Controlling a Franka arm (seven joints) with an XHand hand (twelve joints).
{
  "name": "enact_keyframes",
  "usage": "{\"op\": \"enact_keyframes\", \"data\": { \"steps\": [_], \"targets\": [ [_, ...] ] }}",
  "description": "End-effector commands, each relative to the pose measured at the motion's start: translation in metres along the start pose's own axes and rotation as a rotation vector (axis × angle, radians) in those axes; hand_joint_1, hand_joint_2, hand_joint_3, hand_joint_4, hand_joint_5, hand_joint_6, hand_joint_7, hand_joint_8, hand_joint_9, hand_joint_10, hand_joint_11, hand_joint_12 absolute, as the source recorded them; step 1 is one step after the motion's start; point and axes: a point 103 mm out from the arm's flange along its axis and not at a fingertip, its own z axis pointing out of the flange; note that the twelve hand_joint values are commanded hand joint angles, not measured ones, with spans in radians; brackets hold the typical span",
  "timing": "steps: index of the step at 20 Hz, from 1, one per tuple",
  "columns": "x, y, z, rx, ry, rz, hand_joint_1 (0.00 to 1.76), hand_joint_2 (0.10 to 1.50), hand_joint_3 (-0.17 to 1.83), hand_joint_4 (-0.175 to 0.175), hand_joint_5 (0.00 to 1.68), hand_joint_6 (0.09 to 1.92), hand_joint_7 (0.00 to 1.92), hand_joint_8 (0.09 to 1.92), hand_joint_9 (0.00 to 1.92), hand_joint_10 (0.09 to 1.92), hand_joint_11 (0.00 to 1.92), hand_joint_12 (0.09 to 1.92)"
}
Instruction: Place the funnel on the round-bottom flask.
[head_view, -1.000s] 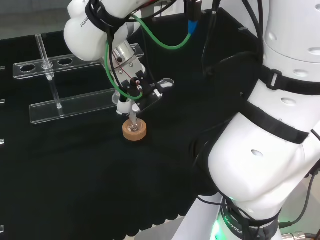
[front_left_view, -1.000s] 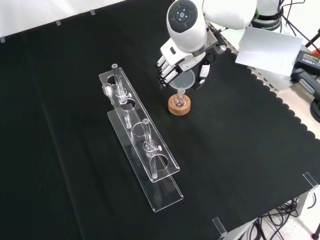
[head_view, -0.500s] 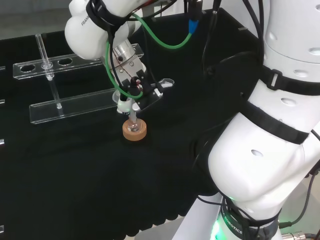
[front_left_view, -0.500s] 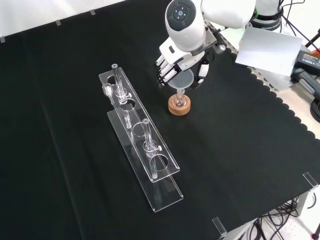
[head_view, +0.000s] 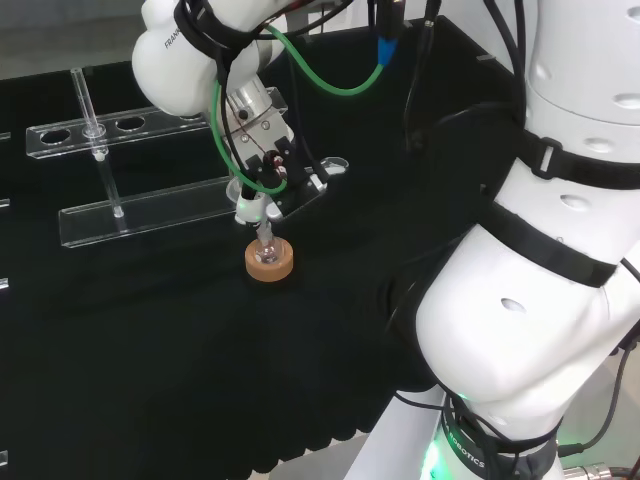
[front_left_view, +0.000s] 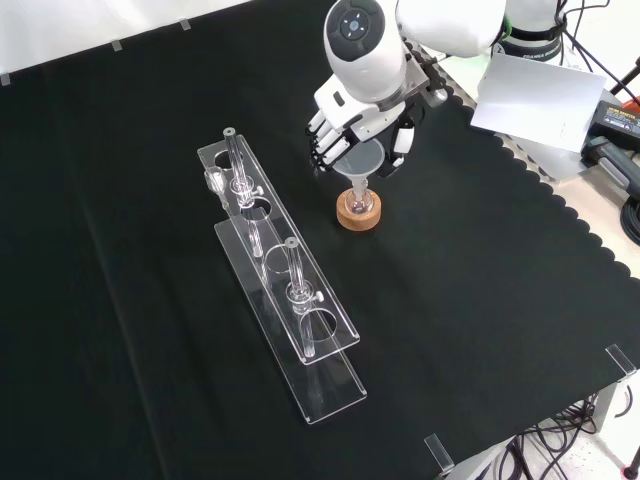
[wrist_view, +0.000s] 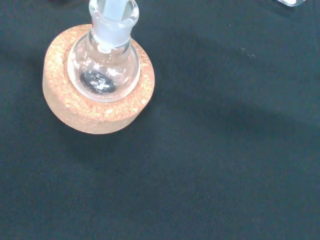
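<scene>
Above the cork ring (front_left_view: 358, 211) on the counter (front_left_view: 480, 300), the robot hand (front_left_view: 345, 135) held the funnel (front_left_view: 361, 160) between curled fingers, its stem at the round-bottom flask (wrist_view: 104, 70) neck; seating looked underway, next calling for lowering straight, then release.

— From where does each camera look at the cork ring (front_left_view: 358, 210)?

— The head view looks down from behind the arm's base, with the ring (head_view: 268, 262) left of the white links. The front view faces the arm from above, the ring below the grey-capped link (front_left_view: 362, 36). The wrist view sits close over the ring (wrist_view: 98, 82).

— What do they share?

— All three share that ring on the black cloth (front_left_view: 480, 280).
</scene>
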Motion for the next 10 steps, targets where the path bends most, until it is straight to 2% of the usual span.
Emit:
{"op": "enact_keyframes", "data": {
  "steps": [1, 10],
  "targets": [
    [-0.0058, 0.0051, 0.0067, -0.009, -0.004, -0.009, 0.70, 0.76, 0.52, -0.054, 0.38, 0.36, 0.30, 0.71, 0.59, 0.58, 0.45, 1.29],
    [-0.0066, 0.0041, 0.0091, -0.012, 0.003, -0.026, 0.69, 0.76, 0.51, -0.055, 0.40, 0.29, 0.27, 0.73, 0.57, 0.61, 0.43, 1.30]
  ]
}}
